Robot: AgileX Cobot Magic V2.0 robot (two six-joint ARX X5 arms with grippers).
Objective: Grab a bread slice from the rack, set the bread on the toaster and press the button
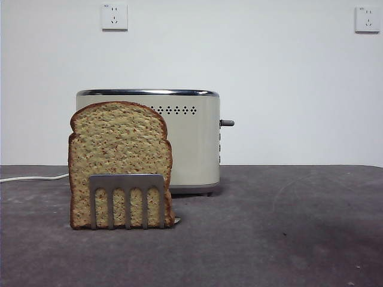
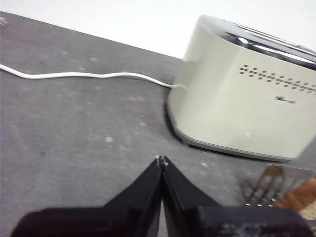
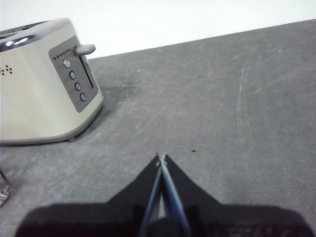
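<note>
We find the slice of bread (image 1: 119,156) upright in the rack (image 1: 127,198), close in front of the toaster (image 1: 192,140); together they block the left-centre of the table (image 1: 287,233). Open air lies above the bread's domed top and above the toaster's slots. The lever (image 1: 227,123) on the toaster's right end is reachable from the bare table to its right. The white cord (image 1: 33,177) trails left behind the bread.

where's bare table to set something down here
Widest bare patch: the grey table on the toaster's lever side. A narrower strip lies along the white cord. Crowded: the bread slice in its rack stands just before the toaster.
</note>
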